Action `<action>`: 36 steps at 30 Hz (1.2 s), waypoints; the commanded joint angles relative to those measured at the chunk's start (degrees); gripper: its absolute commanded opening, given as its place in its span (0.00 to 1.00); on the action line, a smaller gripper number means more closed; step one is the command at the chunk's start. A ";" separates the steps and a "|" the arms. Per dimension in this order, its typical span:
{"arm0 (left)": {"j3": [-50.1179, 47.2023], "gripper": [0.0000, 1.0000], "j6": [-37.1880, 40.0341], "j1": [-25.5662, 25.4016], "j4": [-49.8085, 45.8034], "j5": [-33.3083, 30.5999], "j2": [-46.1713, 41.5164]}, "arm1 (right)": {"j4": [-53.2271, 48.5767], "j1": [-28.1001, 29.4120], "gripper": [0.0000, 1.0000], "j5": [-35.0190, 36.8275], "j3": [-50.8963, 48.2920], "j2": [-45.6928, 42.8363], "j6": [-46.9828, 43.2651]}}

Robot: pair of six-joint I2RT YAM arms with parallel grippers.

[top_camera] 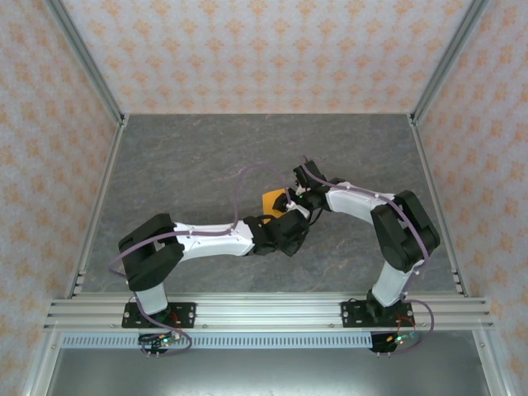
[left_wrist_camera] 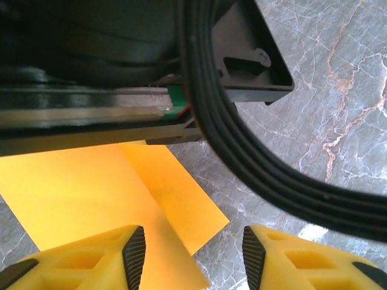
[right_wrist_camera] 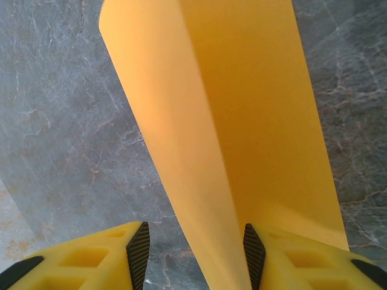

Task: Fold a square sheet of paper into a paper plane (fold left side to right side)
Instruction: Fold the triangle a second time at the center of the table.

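The square sheet of paper [top_camera: 271, 200] is bright orange and lies mid-table, folded into a narrower creased outline, not a pointed dart. In the left wrist view the paper [left_wrist_camera: 91, 193] lies with one layer raised over another. My left gripper [left_wrist_camera: 193, 254] is open above its near corner, the left finger [left_wrist_camera: 134, 254] over the paper and the right finger over bare table. In the right wrist view a flap of the paper [right_wrist_camera: 254, 109] rises and runs between the fingers of my open right gripper [right_wrist_camera: 196, 251], close to the right finger [right_wrist_camera: 254, 254]. In the top view both grippers, left [top_camera: 286, 219] and right [top_camera: 295, 198], meet at the paper.
The grey marble table [top_camera: 190, 165] is fenced by metal rails [top_camera: 99, 206] and patterned walls. The right arm's black body [left_wrist_camera: 91, 54] and its cable [left_wrist_camera: 254, 157] hang close over the paper in the left wrist view.
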 commanded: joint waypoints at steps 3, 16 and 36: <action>-2.43 0.48 0.83 -0.41 -3.43 -0.94 0.18 | 4.55 0.20 0.48 -2.20 -0.51 -0.84 4.31; -6.78 0.53 1.87 -0.36 1.69 0.97 -3.37 | 2.42 0.13 0.47 -0.77 -0.22 -1.34 4.24; -5.65 0.18 1.78 -0.44 1.51 -3.28 -3.72 | -1.14 0.50 0.48 1.35 1.91 -0.30 1.68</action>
